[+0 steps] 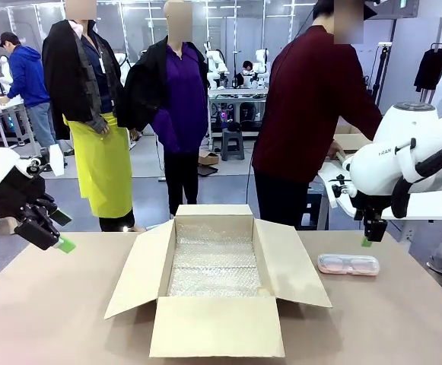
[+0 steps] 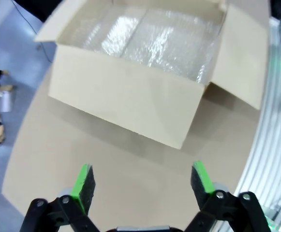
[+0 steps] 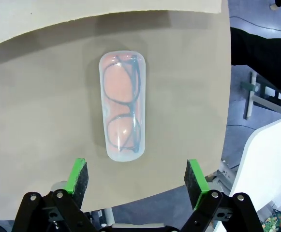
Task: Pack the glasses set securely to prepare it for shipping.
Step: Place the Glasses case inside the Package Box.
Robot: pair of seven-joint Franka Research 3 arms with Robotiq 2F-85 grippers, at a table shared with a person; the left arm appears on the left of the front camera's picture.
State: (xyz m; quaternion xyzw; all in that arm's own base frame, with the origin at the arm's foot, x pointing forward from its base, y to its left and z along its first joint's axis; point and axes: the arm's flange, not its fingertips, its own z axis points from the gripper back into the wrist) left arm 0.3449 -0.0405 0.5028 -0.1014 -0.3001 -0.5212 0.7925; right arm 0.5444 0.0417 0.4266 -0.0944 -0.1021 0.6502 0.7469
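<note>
- 1 left gripper (image 1: 61,230) hanging over the table's (image 1: 46,319) left edge, jaws wide apart, nothing in them.
- 1 cardboard box (image 1: 205,334) mid-table, 4 flaps folded out, bubble wrap (image 1: 213,262) lining the bottom.
- 1 pinkish glasses case (image 1: 348,265) lying flat on the table, right of the box, not touching it.
- 1 right gripper (image 1: 369,239) right above that case, spread open too, empty.
- several people (image 1: 312,99) standing at the far side.

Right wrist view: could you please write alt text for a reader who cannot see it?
A clear-lidded pinkish glasses case lies flat on the brown table, a pair of glasses inside. It sits just ahead of the open right gripper, which touches nothing. A cardboard box flap crosses the top edge.
</note>
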